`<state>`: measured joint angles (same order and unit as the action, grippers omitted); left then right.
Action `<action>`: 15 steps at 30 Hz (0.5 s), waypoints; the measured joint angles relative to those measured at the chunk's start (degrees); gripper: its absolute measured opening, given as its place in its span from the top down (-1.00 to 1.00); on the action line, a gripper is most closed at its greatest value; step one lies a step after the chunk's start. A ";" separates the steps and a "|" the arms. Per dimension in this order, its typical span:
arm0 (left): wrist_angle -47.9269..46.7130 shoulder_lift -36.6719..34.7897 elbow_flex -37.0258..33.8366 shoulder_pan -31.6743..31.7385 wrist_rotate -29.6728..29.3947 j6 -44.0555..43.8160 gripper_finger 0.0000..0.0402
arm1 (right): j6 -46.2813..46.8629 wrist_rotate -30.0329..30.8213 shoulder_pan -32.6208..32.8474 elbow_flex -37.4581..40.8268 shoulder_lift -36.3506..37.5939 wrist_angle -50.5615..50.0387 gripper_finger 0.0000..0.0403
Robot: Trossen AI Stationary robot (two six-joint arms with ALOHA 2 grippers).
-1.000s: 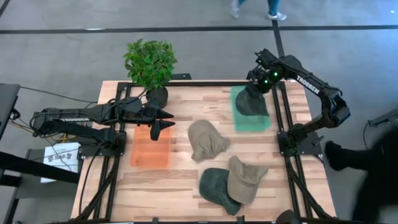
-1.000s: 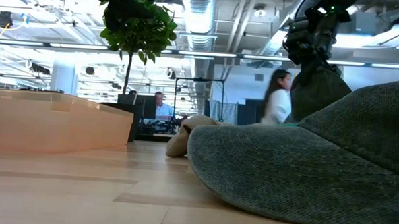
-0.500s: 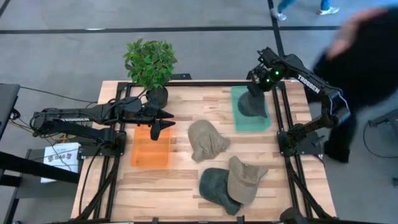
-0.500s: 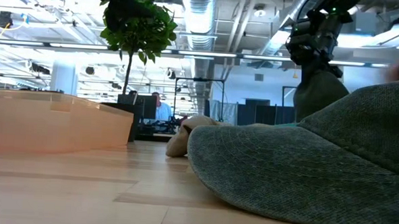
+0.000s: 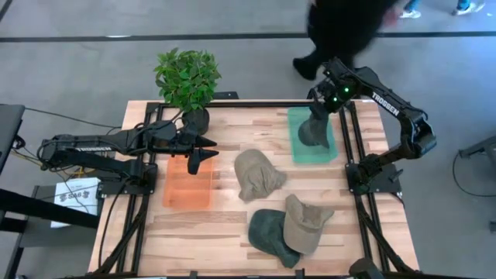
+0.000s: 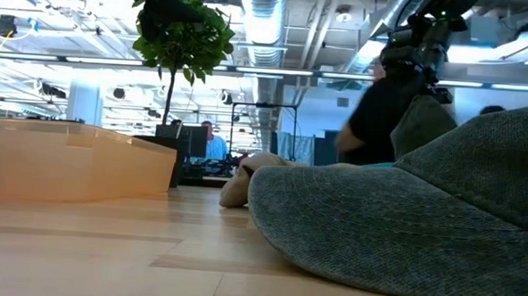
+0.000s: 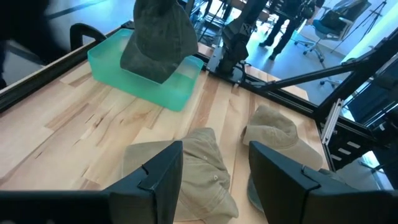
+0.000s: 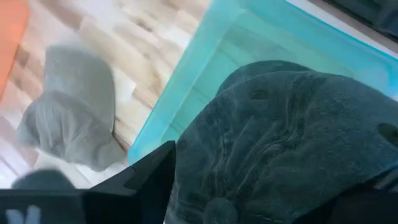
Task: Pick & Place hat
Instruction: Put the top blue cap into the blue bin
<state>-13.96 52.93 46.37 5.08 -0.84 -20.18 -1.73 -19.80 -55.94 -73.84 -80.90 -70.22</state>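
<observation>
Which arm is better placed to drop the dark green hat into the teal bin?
Right. The right gripper holds the dark green hat directly over the teal bin; the left gripper hangs by the orange bin.

plant (image 5: 186,79): table's far left corner
bins (image 5: 188,183): left side, (image 5: 297,147) far right
hats (image 5: 258,174): centre, two (image 5: 291,227) nearer front

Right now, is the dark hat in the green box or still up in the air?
Still in the air: the right gripper holds the dark hat hanging over the green box.
</observation>
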 joint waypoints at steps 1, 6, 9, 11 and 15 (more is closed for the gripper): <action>-0.02 0.00 0.00 0.00 0.00 -0.02 0.10 | -1.47 -0.53 0.33 0.00 0.02 -0.02 -0.11; 0.09 0.00 0.00 0.00 -0.02 -0.02 0.10 | -4.82 -0.87 2.44 0.00 0.01 0.13 0.26; 0.76 0.00 0.00 0.00 -0.04 -0.02 0.10 | -5.23 -0.86 3.07 0.00 0.01 0.46 0.59; 0.83 0.00 0.00 0.00 -0.07 -0.04 0.10 | -6.40 -0.97 3.05 0.00 0.01 0.44 0.80; 0.83 0.00 0.00 0.00 -0.21 -0.06 0.10 | -8.81 -4.41 3.03 -0.38 0.00 -1.05 0.94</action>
<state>-13.12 52.93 46.37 5.08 -1.06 -20.25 -10.54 -24.21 -52.90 -74.22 -80.90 -71.27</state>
